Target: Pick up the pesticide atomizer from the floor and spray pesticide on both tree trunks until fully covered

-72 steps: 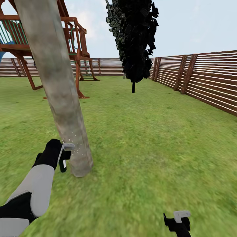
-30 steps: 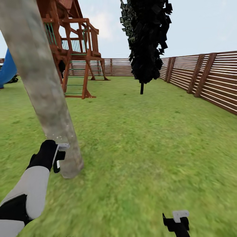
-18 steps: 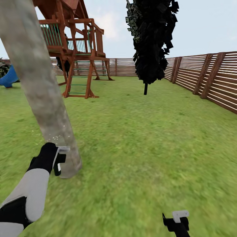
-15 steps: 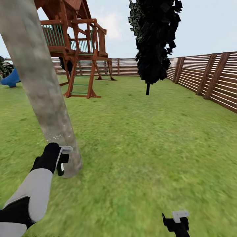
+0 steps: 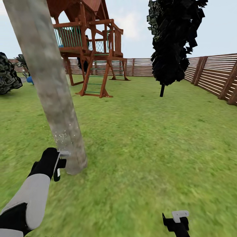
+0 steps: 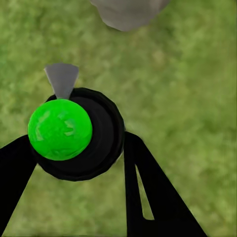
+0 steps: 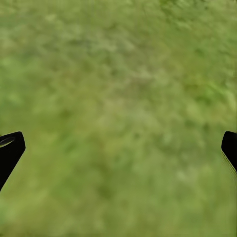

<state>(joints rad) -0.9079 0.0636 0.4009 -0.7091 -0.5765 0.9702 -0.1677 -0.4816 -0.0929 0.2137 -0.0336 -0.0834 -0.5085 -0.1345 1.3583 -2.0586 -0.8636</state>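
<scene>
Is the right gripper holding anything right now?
No, the right gripper has its fingertips wide apart at the wrist view's edges, with only blurred grass between them.

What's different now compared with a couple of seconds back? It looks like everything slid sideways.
That slide is mostly the camera: the view has swung left, so the playhouse, dark tree and fence drifted right, and a dark bush appeared at the left edge. The left gripper still holds the atomizer beside the tree trunk, white specks still on the bark. The right gripper stays open and empty over the grass.
</scene>
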